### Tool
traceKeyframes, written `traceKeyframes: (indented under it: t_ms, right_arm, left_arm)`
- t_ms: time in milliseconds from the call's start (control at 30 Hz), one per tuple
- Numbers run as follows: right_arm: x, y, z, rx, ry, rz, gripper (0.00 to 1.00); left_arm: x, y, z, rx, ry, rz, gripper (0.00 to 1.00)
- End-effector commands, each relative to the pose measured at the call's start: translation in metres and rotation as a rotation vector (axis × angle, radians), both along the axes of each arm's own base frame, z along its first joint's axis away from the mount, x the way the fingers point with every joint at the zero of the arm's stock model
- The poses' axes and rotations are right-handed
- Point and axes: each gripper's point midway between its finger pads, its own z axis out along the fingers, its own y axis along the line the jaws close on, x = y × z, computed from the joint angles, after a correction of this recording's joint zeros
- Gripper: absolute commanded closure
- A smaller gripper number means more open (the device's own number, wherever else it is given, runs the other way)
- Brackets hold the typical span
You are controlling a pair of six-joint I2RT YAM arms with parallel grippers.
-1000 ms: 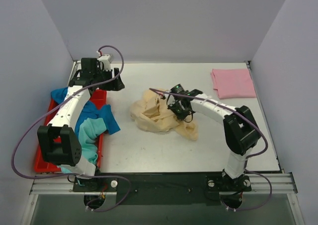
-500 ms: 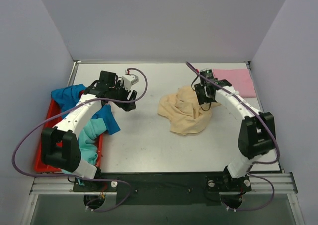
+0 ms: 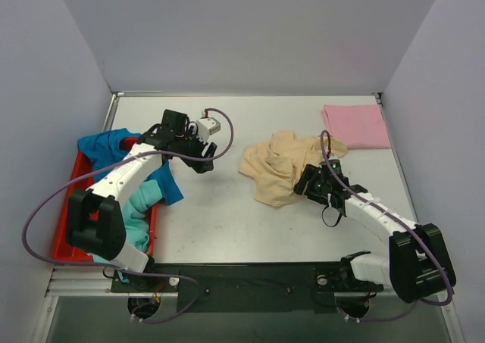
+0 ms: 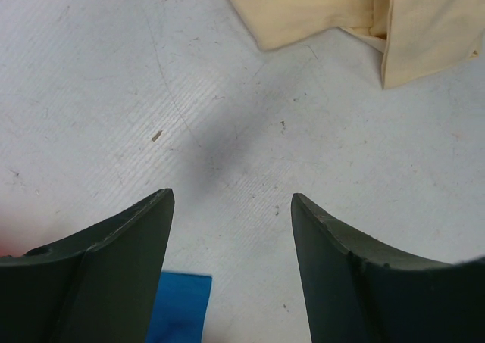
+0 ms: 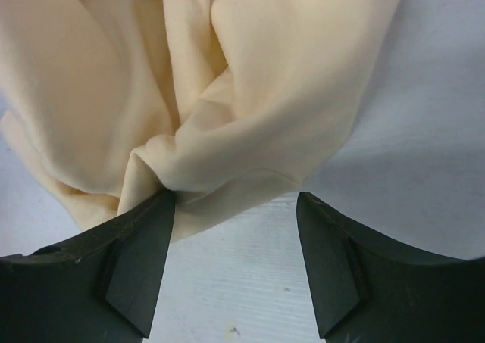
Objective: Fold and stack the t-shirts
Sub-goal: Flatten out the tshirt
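Observation:
The pale beige t-shirt (image 3: 279, 165) lies crumpled right of the table's middle. My right gripper (image 3: 306, 182) stands open at its near right edge. In the right wrist view the beige cloth (image 5: 227, 78) bunches just ahead of that gripper (image 5: 235, 199), its hem touching one fingertip (image 5: 155, 214). My left gripper (image 3: 204, 161) hangs open over bare table left of the shirt. Its wrist view shows the gripper (image 4: 231, 203) empty, with the beige hem (image 4: 341, 10) ahead. A pink t-shirt (image 3: 355, 126) lies folded at the back right. Blue (image 3: 102, 142) and teal (image 3: 140, 199) t-shirts drape over the tray.
A red plastic tray (image 3: 64, 244) sits along the left edge with the blue and teal shirts spilling over its right rim. A corner of blue cloth (image 4: 178, 305) shows under the left gripper. Purple walls close in the table on three sides.
My right gripper dragged the beige shirt to the right, opened and let it go, then drew back toward the near side. My left arm swung right toward the table's middle.

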Motion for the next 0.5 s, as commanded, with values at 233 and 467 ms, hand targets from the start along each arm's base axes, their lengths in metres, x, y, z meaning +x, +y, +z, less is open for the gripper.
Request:
traceKeyframes:
  t_ms: [233,467]
  right_arm:
    - [0.046,0.034,0.016,0.213,-0.111,-0.022,0.82]
    - [0.037,0.012,0.059,0.083,-0.198,0.035,1.0]
  left_arm:
    - [-0.001,-0.016,0.013,0.008,-0.063,-0.048,0.27]
    - [0.016,-0.036,-0.023,0.179,-0.186,-0.191,0.25]
